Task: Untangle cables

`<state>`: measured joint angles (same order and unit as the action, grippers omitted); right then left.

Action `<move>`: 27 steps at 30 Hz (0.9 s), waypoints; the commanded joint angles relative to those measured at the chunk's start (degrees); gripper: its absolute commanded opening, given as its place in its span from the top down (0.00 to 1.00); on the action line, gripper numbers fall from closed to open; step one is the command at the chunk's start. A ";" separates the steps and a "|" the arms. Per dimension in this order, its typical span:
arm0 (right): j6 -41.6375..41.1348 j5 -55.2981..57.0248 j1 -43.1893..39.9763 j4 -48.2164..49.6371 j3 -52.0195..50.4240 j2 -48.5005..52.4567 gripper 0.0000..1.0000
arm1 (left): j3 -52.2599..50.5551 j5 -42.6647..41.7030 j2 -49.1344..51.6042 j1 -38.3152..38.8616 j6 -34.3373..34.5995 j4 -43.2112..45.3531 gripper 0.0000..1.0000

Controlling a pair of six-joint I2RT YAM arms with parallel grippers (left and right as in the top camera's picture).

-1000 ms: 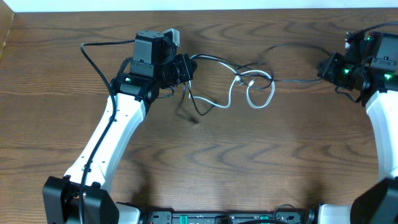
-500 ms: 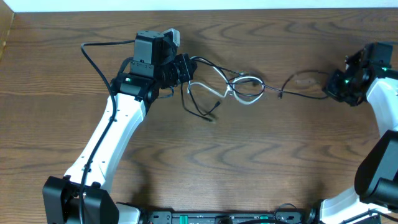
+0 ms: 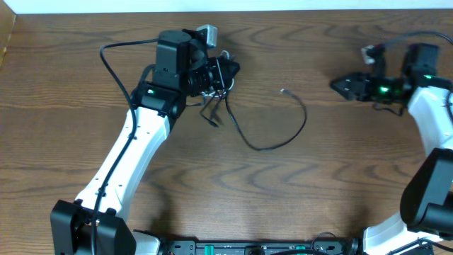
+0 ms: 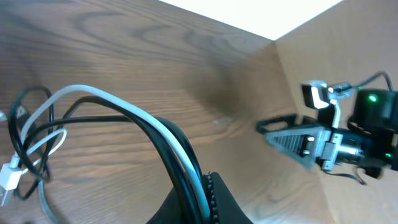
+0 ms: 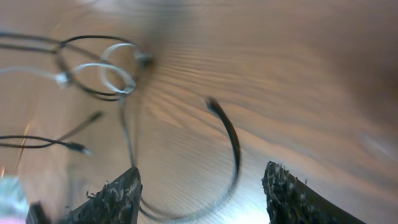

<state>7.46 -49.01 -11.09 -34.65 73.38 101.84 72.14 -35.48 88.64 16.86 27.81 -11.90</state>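
From overhead, you would have seen the biggest change on your right. A second earlier the right end effector (image 3: 341,85) pinched the far end of the black cable (image 3: 269,145) and stretched it across the surface (image 3: 318,184). Now its jaws stood apart and empty, and that end lay free, well apart from them. The thin, glossy cable ran in one open, hook-shaped curve back toward the left end effector (image 3: 225,71). The loose knot that had sat mid-surface was now drawn up against that end effector, which stayed clamped on the bundle. The surface was dark brown wood with a wavy grain. From the left wrist, you looked along the closed jaws. The black cable and the white cable (image 4: 93,94), both smooth and round, arched side by side out of the grip. They dropped into small loops at the left, where a little white plug (image 4: 6,177) hung. From the right wrist the picture was blurred. The two rough black fingers (image 5: 111,198) stood wide apart with nothing between them. The black cable's curve lay on the wood ahead, with the looped tangle further off.
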 commanded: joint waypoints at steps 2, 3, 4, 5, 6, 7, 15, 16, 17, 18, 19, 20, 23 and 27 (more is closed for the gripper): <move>2.91 -6.05 6.78 3.45 0.87 -0.35 0.40 | 1.55 -1.36 0.20 0.17 6.32 2.82 0.92; 2.91 -6.05 8.26 4.61 0.87 -0.35 0.40 | 1.55 -1.36 0.20 0.02 8.39 4.07 0.92; 2.91 -6.05 9.66 5.75 0.87 -0.35 0.40 | 1.55 -1.38 0.20 -0.09 10.49 5.29 0.93; 2.91 -6.05 10.82 6.71 0.87 -0.35 0.40 | 1.55 -1.33 0.20 -0.13 12.28 6.32 0.93; 2.91 -5.99 12.22 7.74 0.87 -0.35 0.40 | 1.55 -1.33 0.20 -0.17 14.38 7.45 0.93; 2.93 -5.73 13.46 8.70 0.87 -0.35 0.40 | 1.55 -1.36 0.20 -0.17 16.20 8.55 0.92; 0.44 5.07 23.23 14.53 0.87 -0.35 0.43 | 1.55 -1.57 0.20 -0.17 25.20 11.15 0.92; 0.26 5.11 24.24 15.41 0.87 -0.35 0.43 | 1.55 -1.55 0.20 -0.17 26.38 11.21 0.93; 0.26 5.11 25.14 16.09 0.87 -0.35 0.43 | 1.55 -1.57 0.20 -0.15 27.23 11.54 0.92; 0.28 5.20 25.88 16.61 0.87 -0.35 0.44 | 1.55 -1.55 0.20 -0.11 28.06 11.96 0.93; 0.26 5.81 26.88 17.22 0.87 -0.35 0.44 | 1.55 -1.57 0.20 -0.11 29.53 12.55 0.93; 0.24 7.23 27.76 17.68 0.87 -0.33 0.46 | 1.55 -1.57 0.20 -0.11 31.41 12.96 0.93; -2.34 14.60 30.12 19.12 0.85 -0.31 0.49 | 1.55 -1.55 0.20 -0.11 37.55 13.35 0.92; -3.80 21.33 32.92 21.27 0.85 -0.31 0.52 | 1.55 -1.38 0.20 -0.13 45.99 13.35 0.92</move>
<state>5.76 -35.18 19.92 -14.41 73.38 101.84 72.14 -36.10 88.64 16.97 63.94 0.75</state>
